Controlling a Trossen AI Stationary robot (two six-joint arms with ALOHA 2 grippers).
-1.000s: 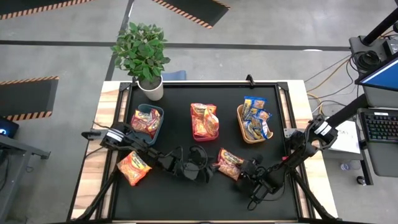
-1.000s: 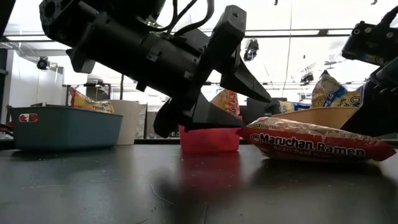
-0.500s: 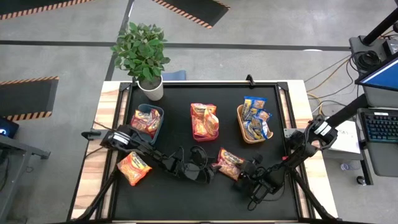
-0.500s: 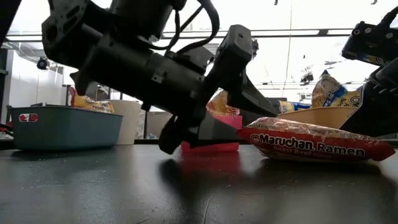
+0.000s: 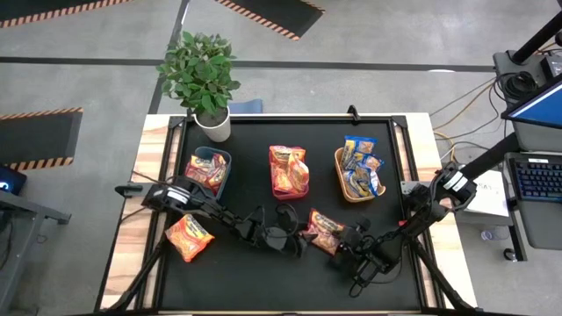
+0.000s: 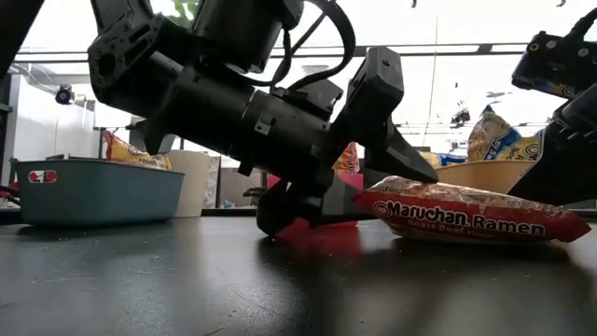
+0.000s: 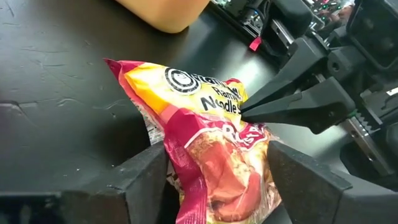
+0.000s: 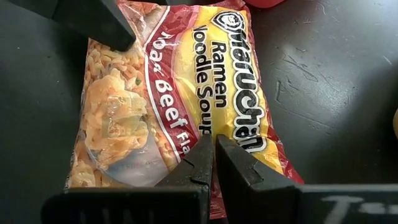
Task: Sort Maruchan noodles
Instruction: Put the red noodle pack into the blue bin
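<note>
A red-pink Maruchan packet (image 5: 323, 230) (image 6: 466, 217) lies flat on the black table, near the front. My left gripper (image 5: 304, 232) (image 7: 217, 152) is open, with one finger on each side of the packet's (image 7: 211, 143) left end. My right gripper (image 5: 344, 241) (image 8: 214, 146) is shut, its tips on the packet's (image 8: 180, 93) top face. An orange packet (image 5: 189, 237) lies flat near the table's left edge. More packets fill the three bins. My left gripper slants down from the table's left around the packet's left end (image 7: 186, 186); whether its fingers touch it, I cannot tell. My right gripper comes slanting down from the table's right, and its shut fingertips (image 7: 245, 109) meet the packet's printed top face (image 8: 211, 124) near its right edge. The packet stays flat on the table.
A teal bin (image 5: 228, 167), a red bin (image 5: 271, 180) and a tan bin (image 5: 338, 180) stand in a row across the table's back half. A potted plant (image 5: 202, 75) sits at the far left corner. Bare black table lies in front of the packet.
My left gripper has moved toward the table's right and down, tipping lower, until its open fingers reach around the red-pink packet's left end. The packet and my right gripper have stayed where they were.
</note>
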